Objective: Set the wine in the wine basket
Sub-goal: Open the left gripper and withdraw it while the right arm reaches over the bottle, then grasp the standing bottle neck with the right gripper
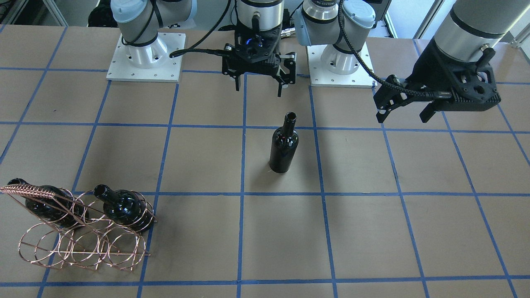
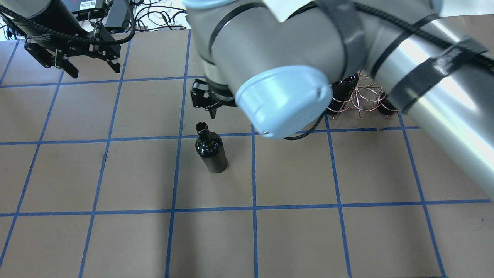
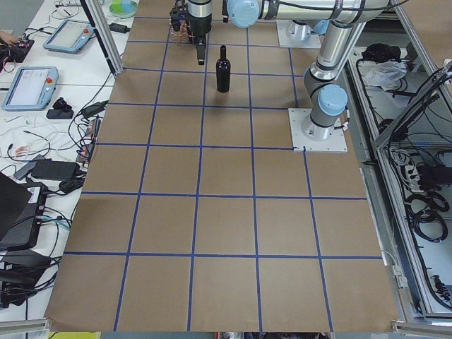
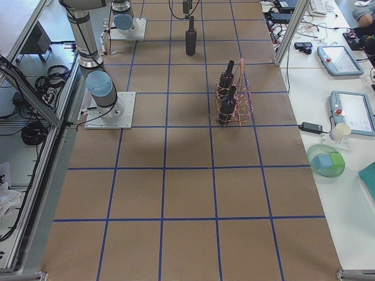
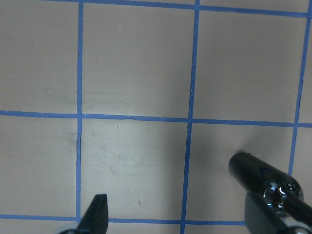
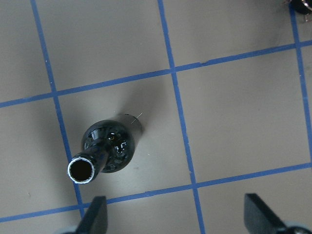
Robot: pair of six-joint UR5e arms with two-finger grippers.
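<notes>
The wine (image 1: 284, 145), a glossy near-black bottle with an open mouth, stands upright alone mid-table; it also shows in the overhead view (image 2: 210, 150). The copper wire wine basket (image 1: 83, 242) stands on the robot's right side of the table and holds two identical bottles (image 1: 124, 207) in its back row. My right gripper (image 1: 259, 87) is open and empty, above the table just on the basket's side of the wine; its wrist view shows the wine (image 6: 105, 151) below, off to the left. My left gripper (image 1: 405, 115) is open and empty, well aside of the wine.
The table (image 1: 356, 231) is brown board with a blue tape grid. The two arm bases (image 1: 145, 58) sit at the robot's edge. The right arm's large elbow (image 2: 283, 100) hides part of the overhead view, including much of the basket (image 2: 362, 98).
</notes>
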